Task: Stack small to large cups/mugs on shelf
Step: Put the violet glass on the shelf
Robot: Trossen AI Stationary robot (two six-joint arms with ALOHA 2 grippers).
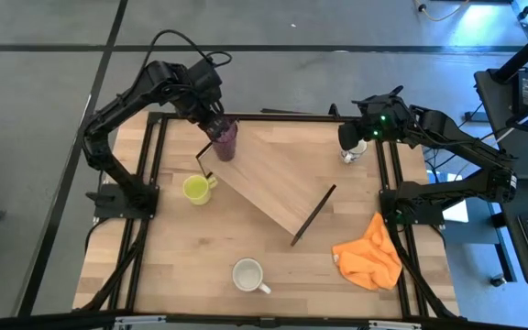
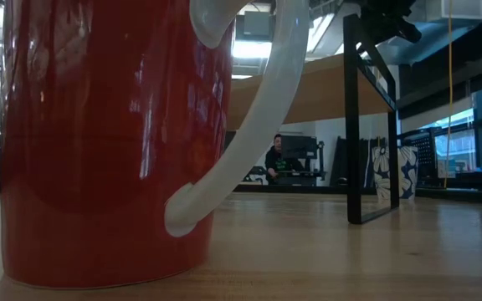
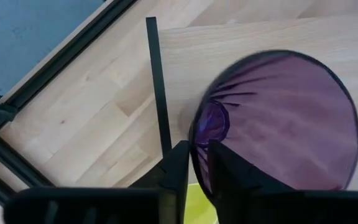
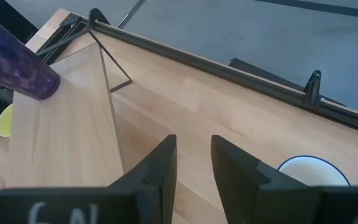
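The dark purple tumbler (image 1: 226, 144) stands on the far-left end of the light-wood shelf (image 1: 278, 179), and my left gripper (image 1: 215, 126) is opening at its rim from above. The yellow-green mug (image 1: 197, 189) sits on the table beside the shelf's left bar. The brownish-red mug with a white inside (image 1: 247, 275) stands near the table's near edge and fills the low view (image 2: 107, 142). A white-grey mug (image 1: 351, 153) stands at the table's far right. My right gripper (image 1: 356, 139) hovers well above it, slightly open, holding nothing (image 4: 193, 146). My left gripper is letting go of the purple tumbler's rim (image 3: 196, 134). One finger (image 3: 225, 168) is inside the mouth and the other (image 3: 178, 165) is outside the wall. The fingers come from above, pointing down. The tumbler is roughly upright with its base at the shelf (image 4: 42, 84).
An orange cloth (image 1: 369, 252) lies on the table near the right edge. The shelf lies diagonally across the table, with a dark end bar (image 1: 313, 215) toward the centre. Black frame rails (image 1: 154, 183) run along both table sides. A person (image 2: 273, 159) sits in the room beyond.
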